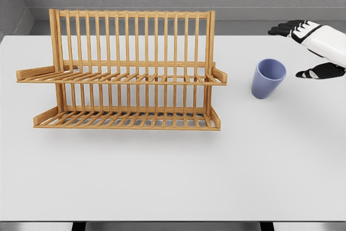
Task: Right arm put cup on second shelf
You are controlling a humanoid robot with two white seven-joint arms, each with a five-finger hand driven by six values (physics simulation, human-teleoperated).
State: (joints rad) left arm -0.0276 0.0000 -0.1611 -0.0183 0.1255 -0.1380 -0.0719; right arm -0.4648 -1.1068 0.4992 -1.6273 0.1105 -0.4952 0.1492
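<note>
Blue cup (268, 78) is standing upright on white table (173, 177), just right of wooden 2-tier rack (124, 71), as robot's right hand (313, 47) is hovering nearby w/ fingers spread, gripping nothing.

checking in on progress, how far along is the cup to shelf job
Nothing is done yet: the blue cup stands upright on the table, right of the wooden rack. In hand: the right hand is open beside the cup, fingers spread, not touching it. Left: grasp the cup, lift it, and set it on the rack's second shelf.
</note>
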